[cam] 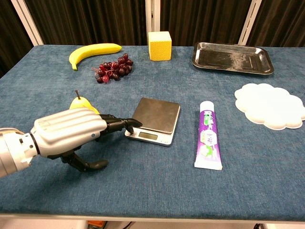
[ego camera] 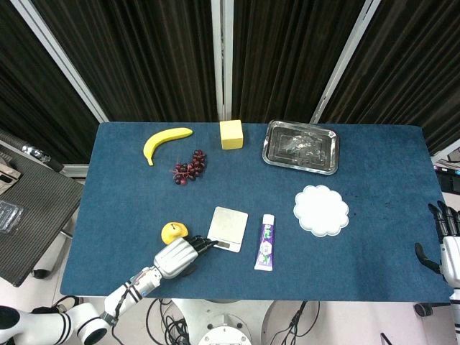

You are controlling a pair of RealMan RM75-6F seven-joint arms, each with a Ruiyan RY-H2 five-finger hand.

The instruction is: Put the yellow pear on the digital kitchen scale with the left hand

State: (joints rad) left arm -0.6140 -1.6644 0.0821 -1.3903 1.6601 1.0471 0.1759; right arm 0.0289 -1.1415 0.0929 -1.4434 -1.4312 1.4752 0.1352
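Observation:
The yellow pear (ego camera: 174,231) (cam: 80,102) stands upright on the blue table, left of the digital kitchen scale (ego camera: 228,228) (cam: 153,119). My left hand (ego camera: 178,255) (cam: 71,133) lies in front of the pear and hides its lower part in the chest view. Its fingers (cam: 125,123) stretch to the right and touch the scale's near left corner, the thumb hangs below, and it holds nothing. The scale sits slightly turned on the cloth. My right hand (ego camera: 447,243) shows only in the head view, off the table's right edge, fingers apart and empty.
A toothpaste tube (cam: 208,135) lies right of the scale. A banana (cam: 93,51), grapes (cam: 113,68) and a yellow cube (cam: 159,45) are at the back, with a metal tray (cam: 232,58) and a white scalloped mat (cam: 269,105) to the right.

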